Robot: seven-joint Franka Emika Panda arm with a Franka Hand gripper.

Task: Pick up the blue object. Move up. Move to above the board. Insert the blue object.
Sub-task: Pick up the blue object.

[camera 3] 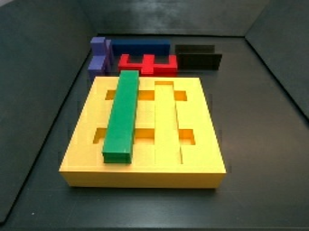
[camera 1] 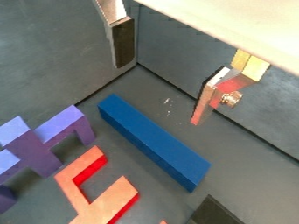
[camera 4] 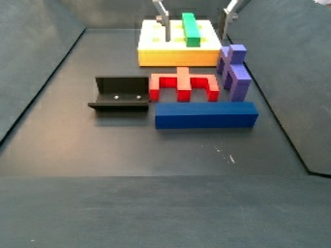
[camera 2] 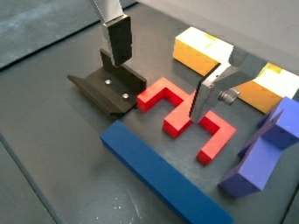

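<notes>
Nearest in a side view, the blue object [camera 4: 207,117] lies flat on the dark floor, its long side facing the camera. Just behind it sit the red piece [camera 4: 185,86] and the fixture [camera 4: 119,95], with the purple block [camera 4: 235,70] to one side. Farther back rests the board [camera 4: 162,42], carrying the green bar [camera 4: 193,28] in a groove. Only the fingertips of the gripper [camera 4: 196,8] show at the frame's top, in front of the board. In both wrist views the gripper [camera 1: 166,66] hangs spread and empty, its fingers [camera 2: 117,39] well apart, with the blue object [camera 2: 163,178] lying below and apart from them.
</notes>
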